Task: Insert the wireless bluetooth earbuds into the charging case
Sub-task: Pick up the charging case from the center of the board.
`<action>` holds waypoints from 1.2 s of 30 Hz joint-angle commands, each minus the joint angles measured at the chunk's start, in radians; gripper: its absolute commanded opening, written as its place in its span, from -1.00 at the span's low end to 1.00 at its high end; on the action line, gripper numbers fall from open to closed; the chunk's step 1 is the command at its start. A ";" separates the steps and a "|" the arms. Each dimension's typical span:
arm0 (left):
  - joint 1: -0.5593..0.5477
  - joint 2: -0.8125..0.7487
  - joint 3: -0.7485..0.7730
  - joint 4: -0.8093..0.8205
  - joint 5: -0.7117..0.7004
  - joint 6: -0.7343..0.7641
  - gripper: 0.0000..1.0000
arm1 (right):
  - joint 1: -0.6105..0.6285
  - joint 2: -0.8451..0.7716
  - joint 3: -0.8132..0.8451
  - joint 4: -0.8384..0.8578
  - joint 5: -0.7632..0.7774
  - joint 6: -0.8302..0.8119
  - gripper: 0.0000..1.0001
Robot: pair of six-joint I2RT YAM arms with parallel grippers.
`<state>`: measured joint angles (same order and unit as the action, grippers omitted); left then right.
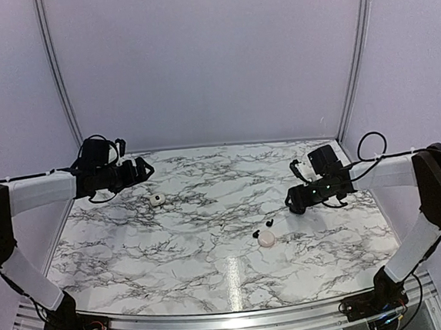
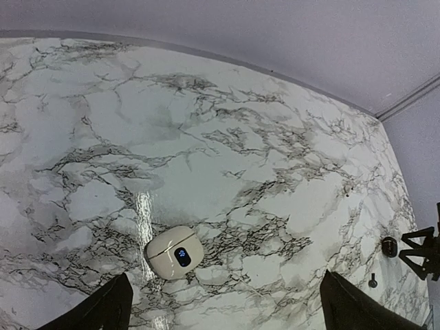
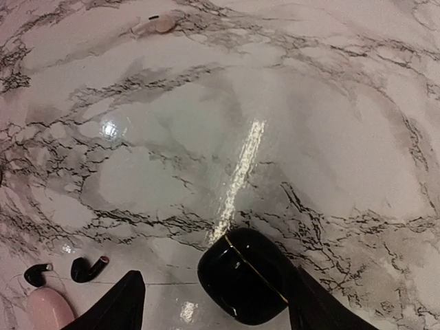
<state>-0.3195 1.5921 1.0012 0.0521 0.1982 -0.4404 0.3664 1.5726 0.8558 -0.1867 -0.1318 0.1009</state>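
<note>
Two black earbuds [image 3: 89, 268] lie on the marble table [image 1: 214, 266] beside a closed pale pink case [image 3: 48, 309]; the top view shows the earbuds [image 1: 270, 223] and that pale case [image 1: 266, 239] right of centre. A closed black case [image 3: 244, 275] sits between the jaws of my right gripper [image 3: 213, 275]. The case leans on the right finger and a gap separates it from the left finger. My left gripper [image 2: 227, 275] is wide open above the table. A closed white case [image 2: 175, 252] with a lit blue display lies just ahead of its left finger.
The white case [image 1: 157, 200] lies at the left rear of the table, near the left gripper [image 1: 145, 170]. The right gripper [image 1: 293, 205] hovers low at the right, covering the black case in the top view. Grey walls enclose the table behind and at both sides.
</note>
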 commanded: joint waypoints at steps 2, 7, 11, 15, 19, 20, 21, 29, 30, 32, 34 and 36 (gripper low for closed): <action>-0.025 -0.112 -0.088 0.076 0.026 0.040 0.98 | -0.019 0.091 0.006 -0.022 0.061 -0.010 0.46; -0.047 -0.170 -0.136 0.129 0.029 0.055 0.98 | -0.021 0.124 -0.001 -0.007 0.089 -0.025 0.55; -0.053 -0.179 -0.144 0.133 0.028 0.063 0.98 | -0.021 0.137 -0.001 0.005 0.078 -0.045 0.53; -0.054 -0.184 -0.148 0.135 0.021 0.062 0.98 | -0.021 0.151 0.007 -0.002 0.037 -0.070 0.32; -0.055 -0.201 -0.156 0.145 -0.002 0.051 0.98 | -0.021 0.139 0.002 -0.011 -0.009 -0.087 0.10; -0.055 -0.204 -0.155 0.144 -0.013 0.046 0.98 | -0.021 0.132 0.000 -0.012 -0.013 -0.092 0.04; -0.056 -0.208 -0.155 0.144 -0.025 0.040 0.98 | -0.021 0.126 -0.001 -0.013 -0.015 -0.094 -0.01; -0.055 -0.286 -0.202 0.184 -0.036 0.052 0.98 | -0.015 0.035 -0.002 0.009 -0.057 -0.131 -0.18; -0.055 -0.297 -0.209 0.187 -0.034 0.048 0.98 | -0.009 0.026 0.001 0.012 -0.067 -0.137 -0.20; -0.055 -0.313 -0.225 0.187 -0.019 0.044 0.98 | 0.008 0.011 0.009 0.014 -0.084 -0.146 -0.23; -0.055 -0.313 -0.228 0.187 0.036 0.046 0.98 | 0.043 -0.001 0.026 0.014 -0.093 -0.162 -0.24; -0.056 -0.302 -0.230 0.189 0.131 0.045 0.98 | 0.095 -0.015 0.045 0.013 -0.098 -0.193 -0.24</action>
<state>-0.3733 1.2949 0.7826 0.2085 0.2008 -0.4000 0.3840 1.5921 0.8497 -0.1867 -0.1890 -0.0349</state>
